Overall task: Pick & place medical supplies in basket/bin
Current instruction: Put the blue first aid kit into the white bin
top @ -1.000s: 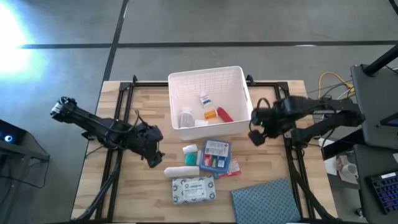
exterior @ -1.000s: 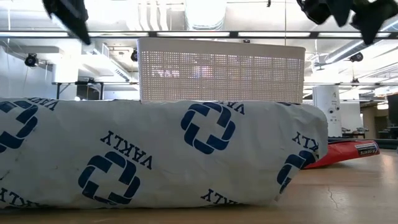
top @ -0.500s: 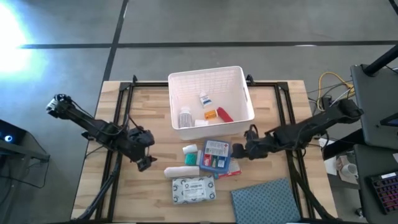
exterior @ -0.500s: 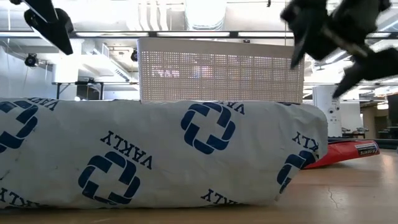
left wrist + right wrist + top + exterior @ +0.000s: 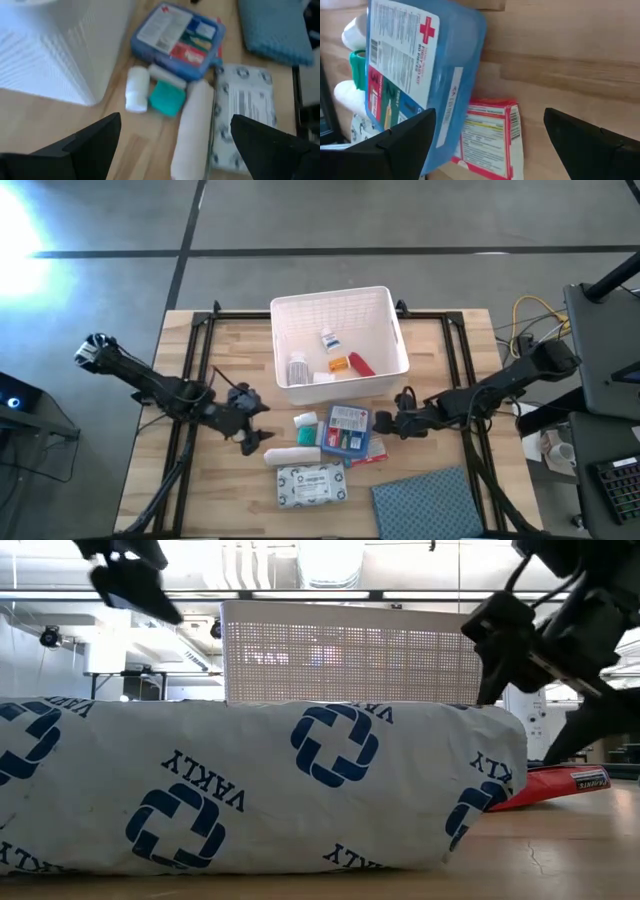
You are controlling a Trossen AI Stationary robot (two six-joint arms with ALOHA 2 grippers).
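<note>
The white lattice basket (image 5: 380, 308) stands at the table's far middle and holds a white pill bottle (image 5: 298, 368), a small box (image 5: 329, 340), an orange vial (image 5: 339, 364) and a red tube (image 5: 361, 364). In front of it on the table lie a white bottle (image 5: 305, 422), a teal item, a blue box (image 5: 348, 430) on a red packet (image 5: 375, 450), a white roll (image 5: 292, 454) and a pale packet (image 5: 311, 485). My left gripper (image 5: 255, 425) is open above the table, left of the roll (image 5: 192, 130). My right gripper (image 5: 383, 423) is open, right of the blue box (image 5: 420, 65).
A blue-grey textured cloth (image 5: 425, 500) lies at the near right corner. In the low view the pale packet (image 5: 250, 785) fills the foreground, with the basket (image 5: 355, 652) behind it. Bare wood shows at the table's left and far right.
My right gripper has come down from beside the basket's right wall toward the near edge and left, ending low beside the blue box. My left gripper has drawn a little toward the left edge, then come back toward the white roll. No object has moved.
</note>
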